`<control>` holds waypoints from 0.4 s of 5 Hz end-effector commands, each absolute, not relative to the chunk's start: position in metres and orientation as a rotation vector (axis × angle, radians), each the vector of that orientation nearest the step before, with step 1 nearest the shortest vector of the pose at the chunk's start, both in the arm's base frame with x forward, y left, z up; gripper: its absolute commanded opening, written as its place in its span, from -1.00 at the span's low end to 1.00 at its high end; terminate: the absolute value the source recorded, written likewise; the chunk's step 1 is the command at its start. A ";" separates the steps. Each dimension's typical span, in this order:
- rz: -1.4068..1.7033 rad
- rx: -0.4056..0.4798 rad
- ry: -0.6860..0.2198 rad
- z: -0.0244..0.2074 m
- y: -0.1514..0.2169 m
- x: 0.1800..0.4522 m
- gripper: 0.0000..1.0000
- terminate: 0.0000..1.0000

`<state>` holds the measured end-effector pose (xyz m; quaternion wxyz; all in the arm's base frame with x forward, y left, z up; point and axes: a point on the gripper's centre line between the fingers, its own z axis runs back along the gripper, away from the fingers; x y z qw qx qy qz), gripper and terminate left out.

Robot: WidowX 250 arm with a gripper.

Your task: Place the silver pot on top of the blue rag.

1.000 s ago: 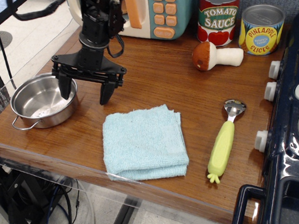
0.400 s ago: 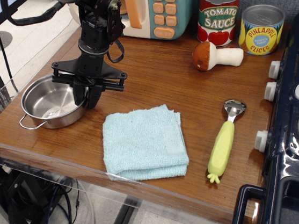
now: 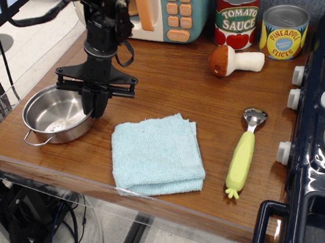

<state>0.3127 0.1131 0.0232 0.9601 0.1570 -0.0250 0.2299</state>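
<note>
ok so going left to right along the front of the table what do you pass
silver pot → gripper, shut on the pot's right rim → blue rag → green-handled scoop → stove knobs

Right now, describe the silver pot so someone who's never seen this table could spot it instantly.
On the wooden table, look at the left end, left of the blue rag. The silver pot sits there, the black claw closed on its right rim. It is the only shiny, open, shallow bowl shape; the cans at the back are labelled.
</note>
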 end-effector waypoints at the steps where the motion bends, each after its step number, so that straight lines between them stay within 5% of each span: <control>1: 0.541 0.315 -0.193 0.083 0.125 0.321 -1.00 -1.00; 2: 0.558 0.323 -0.249 0.114 0.114 0.317 -1.00 -1.00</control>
